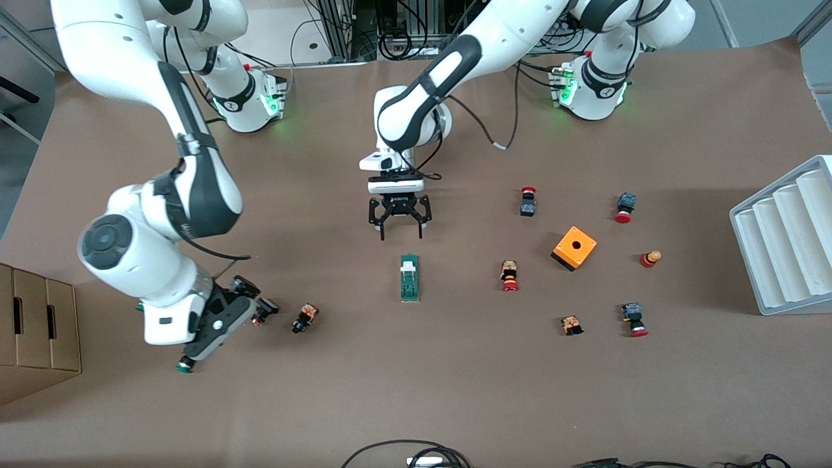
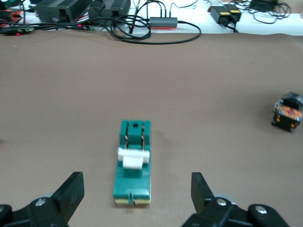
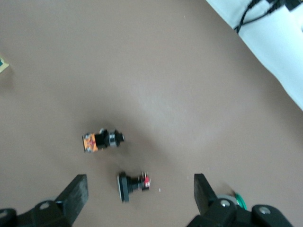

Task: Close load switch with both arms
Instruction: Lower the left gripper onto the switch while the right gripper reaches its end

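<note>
The load switch is a narrow green block with a white slider, lying flat at the middle of the table. My left gripper hangs open over the bare table just on the arms' side of the switch. In the left wrist view the switch lies centred between its spread fingers, untouched. My right gripper is open and empty, high over the right arm's end of the table. A small black push button lies between its fingers.
A black and orange button lies between the right gripper and the switch. An orange box with a hole and several small red buttons sit toward the left arm's end. A white ribbed rack, a cardboard box and cables line the edges.
</note>
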`<action>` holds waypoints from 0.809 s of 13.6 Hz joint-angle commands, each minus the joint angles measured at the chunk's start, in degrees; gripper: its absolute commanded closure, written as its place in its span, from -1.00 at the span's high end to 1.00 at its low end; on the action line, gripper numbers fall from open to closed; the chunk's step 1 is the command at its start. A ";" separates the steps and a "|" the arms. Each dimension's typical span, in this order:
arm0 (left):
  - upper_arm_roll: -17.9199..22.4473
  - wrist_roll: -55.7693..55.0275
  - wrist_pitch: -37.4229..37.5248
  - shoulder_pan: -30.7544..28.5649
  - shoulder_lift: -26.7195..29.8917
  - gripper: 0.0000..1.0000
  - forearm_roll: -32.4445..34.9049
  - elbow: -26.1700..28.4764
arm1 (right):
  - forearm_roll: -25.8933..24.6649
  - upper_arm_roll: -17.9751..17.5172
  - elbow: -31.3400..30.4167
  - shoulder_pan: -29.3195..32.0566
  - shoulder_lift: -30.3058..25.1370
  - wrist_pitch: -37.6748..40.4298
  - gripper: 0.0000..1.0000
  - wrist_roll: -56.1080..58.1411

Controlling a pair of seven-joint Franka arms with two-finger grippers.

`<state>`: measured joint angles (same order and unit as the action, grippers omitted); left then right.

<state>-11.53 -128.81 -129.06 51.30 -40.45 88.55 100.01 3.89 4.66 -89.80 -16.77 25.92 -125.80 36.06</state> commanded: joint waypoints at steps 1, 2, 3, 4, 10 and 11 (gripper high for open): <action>0.90 -4.41 4.76 2.48 -4.53 1.00 5.66 -2.10 | 0.41 0.44 0.51 -2.99 1.33 -2.78 1.00 -0.37; 0.90 -6.95 6.96 2.84 -6.29 1.00 7.33 -3.15 | 0.41 0.44 0.51 -4.39 1.50 -2.87 1.00 -0.28; 0.90 -8.89 8.72 3.19 -7.78 1.00 9.95 -3.33 | 0.41 0.52 0.51 -4.84 2.20 -3.65 1.00 -0.20; 0.90 -11.00 9.70 3.10 -9.19 1.00 12.68 -3.68 | 0.41 0.52 0.51 -4.76 2.82 -4.88 1.00 -0.11; 1.25 -15.33 13.13 3.10 -14.65 1.00 18.85 -7.46 | -0.90 0.70 0.51 -8.70 4.93 -5.50 1.00 0.51; 1.25 -15.59 14.18 3.19 -15.09 1.00 18.86 -7.46 | -1.95 0.70 0.25 -9.59 5.02 -7.51 1.00 0.51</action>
<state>-10.80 -142.87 -117.14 53.54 -53.82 105.97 94.08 3.36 4.76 -89.82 -23.94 30.31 -130.41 36.49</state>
